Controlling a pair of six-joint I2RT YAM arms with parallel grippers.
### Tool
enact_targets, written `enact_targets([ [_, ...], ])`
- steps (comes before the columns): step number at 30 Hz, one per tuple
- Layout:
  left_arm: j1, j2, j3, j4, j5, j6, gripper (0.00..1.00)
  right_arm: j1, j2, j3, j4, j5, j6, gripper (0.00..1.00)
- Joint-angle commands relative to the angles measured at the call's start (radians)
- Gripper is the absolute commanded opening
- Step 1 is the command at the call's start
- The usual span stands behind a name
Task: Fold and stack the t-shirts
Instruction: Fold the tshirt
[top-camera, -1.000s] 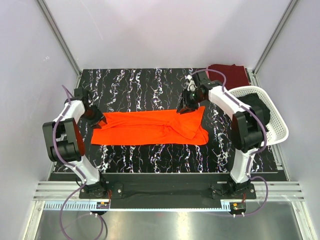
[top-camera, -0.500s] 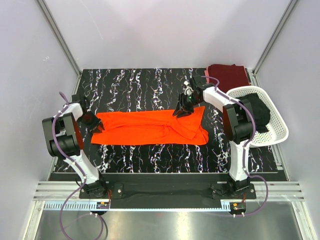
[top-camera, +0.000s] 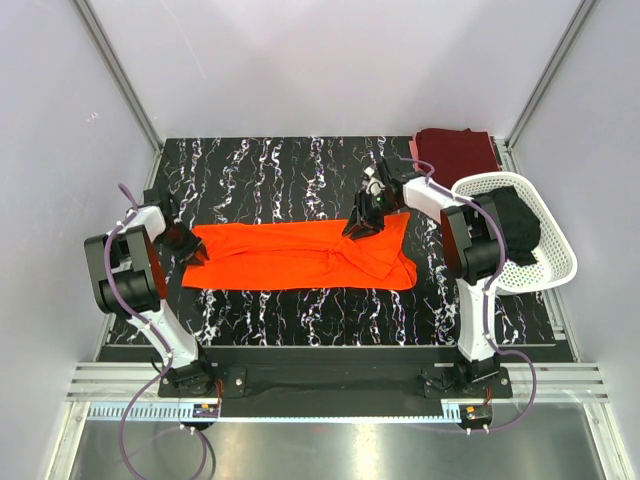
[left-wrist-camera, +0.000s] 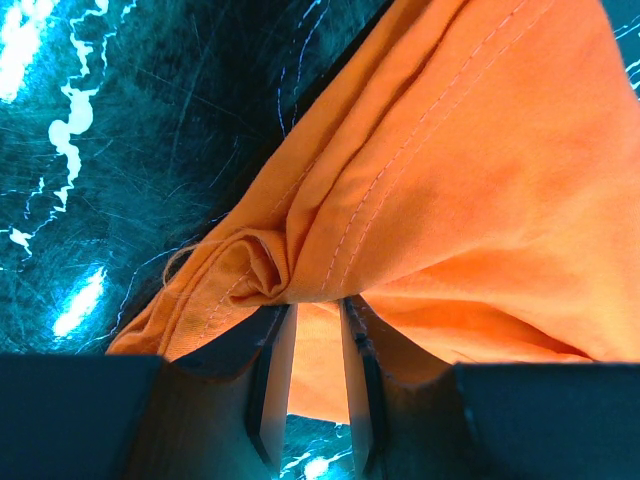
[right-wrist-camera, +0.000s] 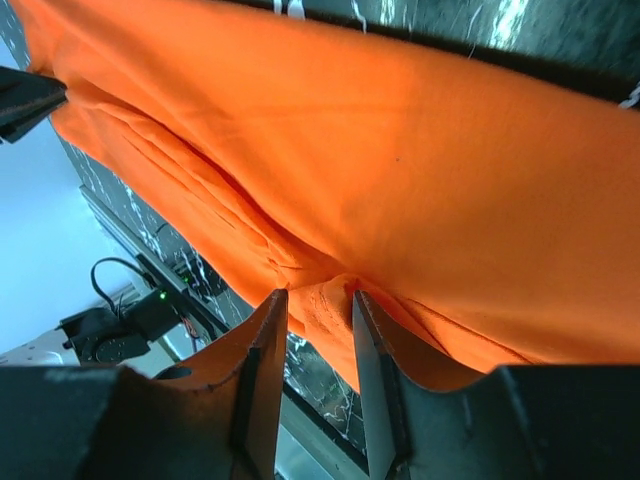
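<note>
The bright orange t-shirt (top-camera: 290, 255) lies spread in a long band across the black marbled table (top-camera: 270, 180). My left gripper (top-camera: 188, 244) is at its left end, shut on a bunched hem of the orange t-shirt (left-wrist-camera: 270, 270) pinched at the tips of the left gripper (left-wrist-camera: 314, 310). My right gripper (top-camera: 362, 222) is at the shirt's far right part. There my right gripper (right-wrist-camera: 318, 305) is part open just above a raised fold of the orange t-shirt (right-wrist-camera: 400, 170). A dark maroon t-shirt (top-camera: 458, 150) lies folded at the back right corner. A black t-shirt (top-camera: 512, 222) sits in the basket.
The white perforated basket (top-camera: 562, 255) stands tilted at the right edge, beside the right arm. Grey walls and metal posts close in the table on three sides. Both arm bases stand on the black rail (top-camera: 330, 375) at the near edge.
My left gripper has closed on the shirt's left end and shifted slightly nearer. My right gripper has slid a little left and nearer over the shirt's far edge, its arm swinging inward.
</note>
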Motion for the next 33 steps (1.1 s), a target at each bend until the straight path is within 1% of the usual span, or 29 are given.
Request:
enact_targets([
  [1,0.0,0.008,0.004,0.039,0.001,0.018,0.29,0.022,-0.017,-0.027,0.03,-0.081,-0.016,0.4],
  [6,0.0,0.01,0.01,0.038,-0.002,0.021,0.29,0.074,-0.039,-0.053,0.007,-0.128,-0.023,0.38],
  [8,-0.001,0.004,0.01,0.038,-0.005,0.022,0.29,0.101,-0.081,-0.076,0.004,-0.136,-0.019,0.38],
  [11,0.002,-0.003,0.01,0.035,-0.015,0.025,0.29,0.159,-0.152,-0.147,-0.004,-0.173,0.0,0.38],
  [12,0.0,-0.004,0.01,0.036,-0.015,0.027,0.29,0.173,-0.167,-0.197,0.008,-0.185,0.012,0.39],
  [13,0.0,-0.007,0.01,0.035,-0.018,0.03,0.29,0.195,-0.198,-0.222,0.015,-0.218,0.023,0.39],
  [16,0.0,-0.018,0.001,0.036,-0.016,0.032,0.3,0.209,-0.255,-0.282,0.028,-0.269,0.052,0.4],
  [19,0.0,-0.041,-0.019,0.044,-0.005,0.035,0.3,0.203,-0.34,-0.281,0.006,-0.225,0.055,0.41],
  [23,0.002,-0.064,-0.035,0.044,-0.004,0.047,0.31,0.177,-0.405,-0.259,-0.062,-0.147,0.04,0.45],
  [24,0.0,-0.064,-0.035,0.041,-0.004,0.048,0.31,0.169,-0.413,-0.267,-0.056,-0.141,0.043,0.45],
  [26,0.0,-0.067,-0.036,0.041,-0.004,0.051,0.31,0.144,-0.413,-0.264,-0.056,-0.067,0.038,0.46],
  [29,0.0,-0.061,-0.035,0.044,0.004,0.051,0.31,0.068,-0.367,-0.255,-0.025,-0.033,0.059,0.46],
  [30,0.002,-0.061,-0.035,0.044,0.005,0.051,0.31,0.034,-0.347,-0.245,0.005,-0.038,0.063,0.45],
  [32,0.0,-0.055,-0.03,0.045,0.007,0.055,0.31,0.023,-0.268,-0.203,-0.001,-0.053,0.041,0.38],
  [33,0.0,-0.053,-0.025,0.044,0.008,0.055,0.31,0.025,-0.232,-0.14,-0.031,-0.058,0.027,0.32],
])
